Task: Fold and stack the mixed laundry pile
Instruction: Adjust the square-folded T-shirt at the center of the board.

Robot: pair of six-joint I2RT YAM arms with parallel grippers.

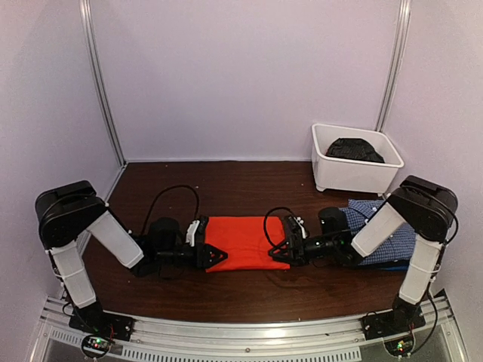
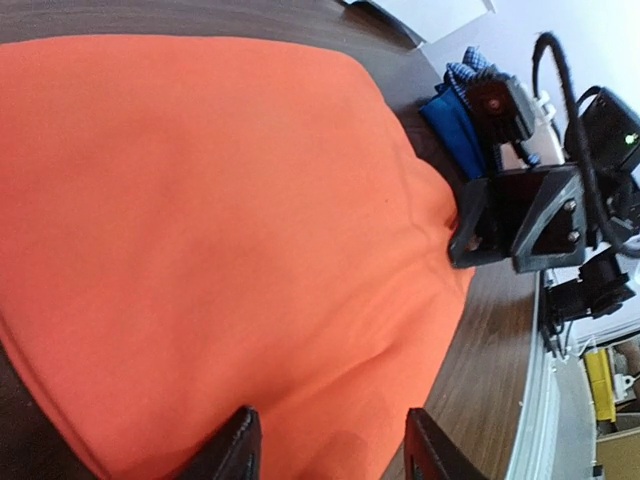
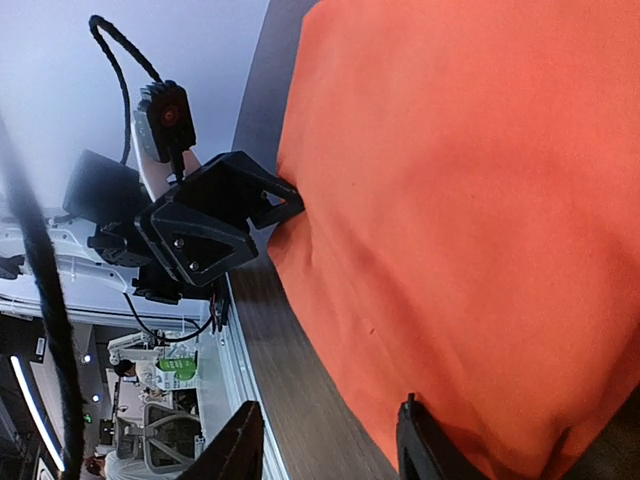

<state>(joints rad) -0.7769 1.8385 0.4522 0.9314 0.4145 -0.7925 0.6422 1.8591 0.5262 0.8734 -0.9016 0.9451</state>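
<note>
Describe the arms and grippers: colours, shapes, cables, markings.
Both the left arm and right arm have white links between bulky black joint housings. The left gripper and right gripper are black with angular triangular fingers showing screw heads. A black cable loops above each wrist.

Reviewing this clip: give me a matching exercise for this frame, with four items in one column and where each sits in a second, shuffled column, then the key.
Items
1. orange T-shirt
2. blue-and-white check shirt
3. black garment
4. white tub

Places
a. inside the tub
b. at the far right corner of the table
c. lying flat in the middle of the table
d. partly under the right arm

Pairs: 1-c, 2-d, 3-a, 4-b
</note>
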